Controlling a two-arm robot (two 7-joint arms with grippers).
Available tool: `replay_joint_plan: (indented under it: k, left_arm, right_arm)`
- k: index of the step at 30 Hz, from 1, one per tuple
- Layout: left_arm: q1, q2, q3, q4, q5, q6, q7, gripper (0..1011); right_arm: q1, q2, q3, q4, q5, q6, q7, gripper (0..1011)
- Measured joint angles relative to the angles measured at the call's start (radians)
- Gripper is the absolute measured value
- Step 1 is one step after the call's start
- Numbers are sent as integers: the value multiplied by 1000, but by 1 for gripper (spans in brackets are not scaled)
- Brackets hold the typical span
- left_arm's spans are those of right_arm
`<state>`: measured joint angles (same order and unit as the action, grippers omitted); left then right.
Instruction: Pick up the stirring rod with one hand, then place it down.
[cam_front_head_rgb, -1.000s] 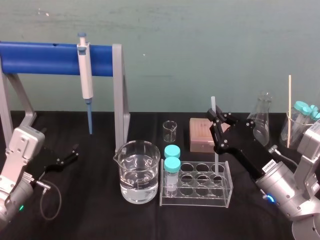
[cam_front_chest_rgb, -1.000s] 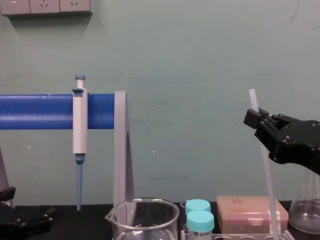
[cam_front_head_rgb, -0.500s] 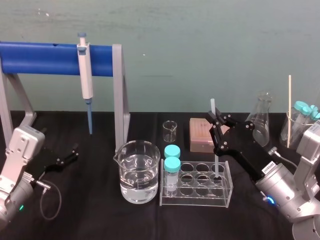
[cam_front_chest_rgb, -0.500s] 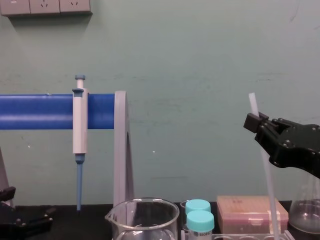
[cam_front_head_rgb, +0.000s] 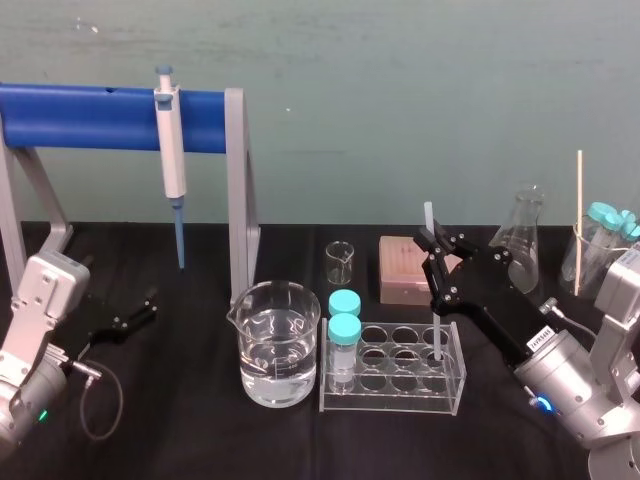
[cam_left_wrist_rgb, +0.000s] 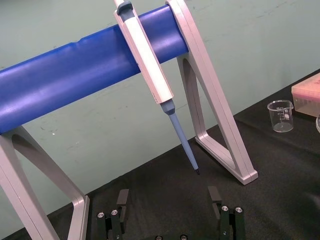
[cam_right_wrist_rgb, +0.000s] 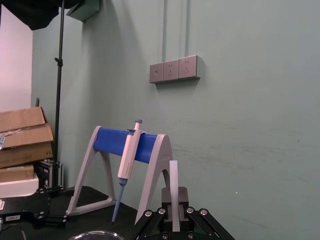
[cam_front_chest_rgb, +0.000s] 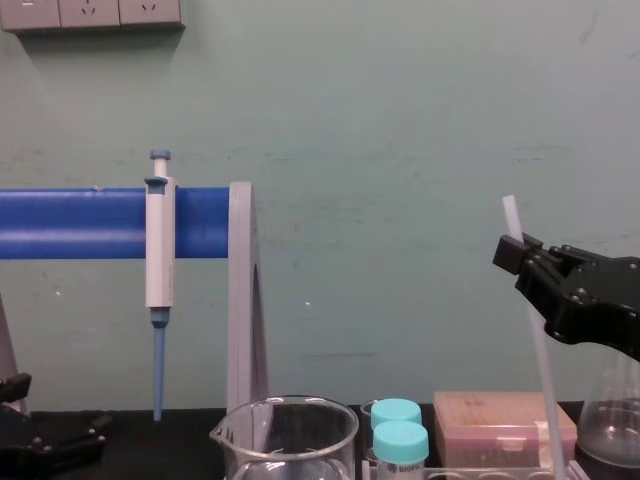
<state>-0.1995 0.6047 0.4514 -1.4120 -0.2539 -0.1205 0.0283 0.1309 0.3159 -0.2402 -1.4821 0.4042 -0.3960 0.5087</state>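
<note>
- Gripping the stirring rod (cam_front_head_rgb: 427, 218) just below its top end, the right gripper (cam_front_head_rgb: 434, 246) is clamped on it above the clear tube rack (cam_front_head_rgb: 390, 402). The rod stands almost upright, leaning slightly.
- The gripper's black body hides a short stretch of the rod. Below that, the rod runs down into a well at the rack's right end. Whether its tip touches the rack's floor cannot be told.
- From the chest, the rod (cam_front_chest_rgb: 513, 215) rises past the right gripper (cam_front_chest_rgb: 520, 256), and its lower end is cut off at the bottom edge.
- The left gripper (cam_front_head_rgb: 140, 310) sits low over the black bench (cam_front_head_rgb: 180, 425) at the left, well apart from the rod, with its fingers (cam_left_wrist_rgb: 120, 207) spread wide.
- Counted:
  - two teal-capped tubes (cam_front_head_rgb: 344, 330) in the rack's left end
  - one large beaker (cam_front_head_rgb: 268, 345) of clear liquid
  - one small beaker (cam_front_head_rgb: 340, 262)
  - one conical flask (cam_front_head_rgb: 525, 240)
  - one tan box (cam_front_head_rgb: 404, 270)
  - one pipette (cam_front_head_rgb: 171, 150) hanging on the blue stand (cam_front_head_rgb: 90, 104)
  - one thin stick (cam_front_head_rgb: 578, 220)
- More capped tubes at the right edge are partly cut off and cannot be counted.
</note>
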Motion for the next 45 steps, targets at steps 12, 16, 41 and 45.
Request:
replay_joint_plan:
  k: [12, 16, 41, 45]
  left_arm:
    - [0, 0, 0, 0, 0, 0, 0, 1000]
    - [0, 0, 0, 0, 0, 0, 0, 1000]
    - [0, 0, 0, 0, 0, 0, 0, 1000]
    - [0, 0, 0, 0, 0, 0, 0, 1000]
  right_arm:
    - [1, 1, 2, 16, 9, 2, 4, 67]
    - [6, -1, 0, 33, 13, 3, 10, 67]
    - [35, -2, -24, 112, 26, 57, 20, 67]
    - [42, -2, -30, 124, 26, 63, 20, 67]
